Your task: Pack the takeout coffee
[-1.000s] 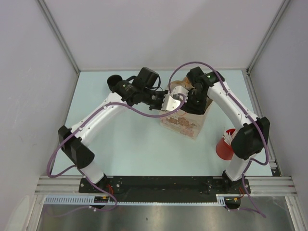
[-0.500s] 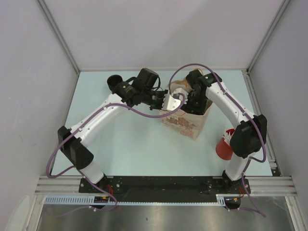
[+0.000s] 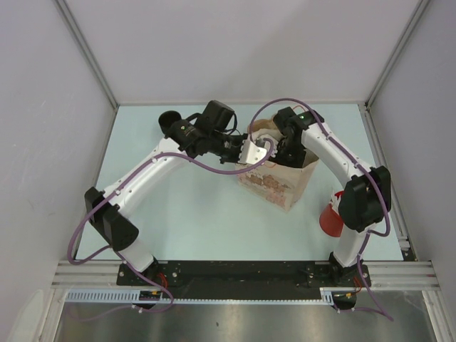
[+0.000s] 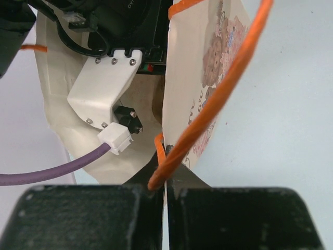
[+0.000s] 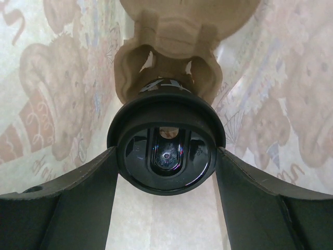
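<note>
The paper bag is pinched at its rim by the clenched left gripper; inside, a black-lidded coffee cup is clasped by the widely spread right gripper.

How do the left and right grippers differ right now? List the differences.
The left gripper is pinched shut on the paper bag at its rim, beside the orange handle. The right gripper stands wide, its fingers on either side of the coffee cup at its black lid. The left gripper is at the bag's top edge, while the right gripper is down inside the bag. Both are working on the same bag.
</note>
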Robot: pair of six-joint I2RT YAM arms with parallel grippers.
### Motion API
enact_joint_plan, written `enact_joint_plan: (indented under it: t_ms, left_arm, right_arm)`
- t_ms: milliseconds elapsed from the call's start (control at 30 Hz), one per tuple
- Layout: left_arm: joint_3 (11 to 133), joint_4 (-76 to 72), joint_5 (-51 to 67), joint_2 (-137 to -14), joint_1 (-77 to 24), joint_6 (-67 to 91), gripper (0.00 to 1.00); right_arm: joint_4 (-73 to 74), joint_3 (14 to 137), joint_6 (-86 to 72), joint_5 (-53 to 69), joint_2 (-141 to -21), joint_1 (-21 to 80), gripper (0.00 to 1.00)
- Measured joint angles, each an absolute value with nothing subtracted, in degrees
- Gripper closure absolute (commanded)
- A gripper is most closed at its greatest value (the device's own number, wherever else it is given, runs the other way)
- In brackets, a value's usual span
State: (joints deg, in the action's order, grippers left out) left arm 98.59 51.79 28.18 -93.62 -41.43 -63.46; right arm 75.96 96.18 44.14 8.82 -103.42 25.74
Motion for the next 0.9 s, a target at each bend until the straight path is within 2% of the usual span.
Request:
enact_joint_plan:
  t_ms: [367, 467, 500, 667, 867, 900]
  left_arm:
    - [98.59, 51.90, 28.08, -93.62, -41.45, -63.44, 1.00]
    - [98.59, 51.99, 27.99, -93.62, -41.45, -63.44, 1.00]
    - [98.59, 51.99, 27.94, -93.62, -41.45, -63.44, 1.00]
    - [98.59, 51.86, 27.09, -93.62, -41.43, -63.42, 1.00]
    - [98.59, 51.53, 26.22, -93.62, -41.43, -63.42, 0.97]
    - [98.59, 51.53, 26.02, -93.62, -41.43, -63.42, 0.96]
  right_arm:
    - [74.43, 93.54, 43.48, 8.38, -103.39, 26.52, 0.71]
    - [74.41, 93.54, 43.51, 8.38, -103.39, 26.70, 0.63]
    - [74.41, 93.54, 43.51, 8.38, -103.39, 26.79, 0.57]
    - [74.85, 94.48, 43.53, 8.45, -103.39, 26.85, 0.50]
    - [76.23, 100.27, 43.62, 9.32, -103.46, 26.89, 0.32]
    - [76.23, 101.45, 43.68, 9.43, -103.44, 26.92, 0.26]
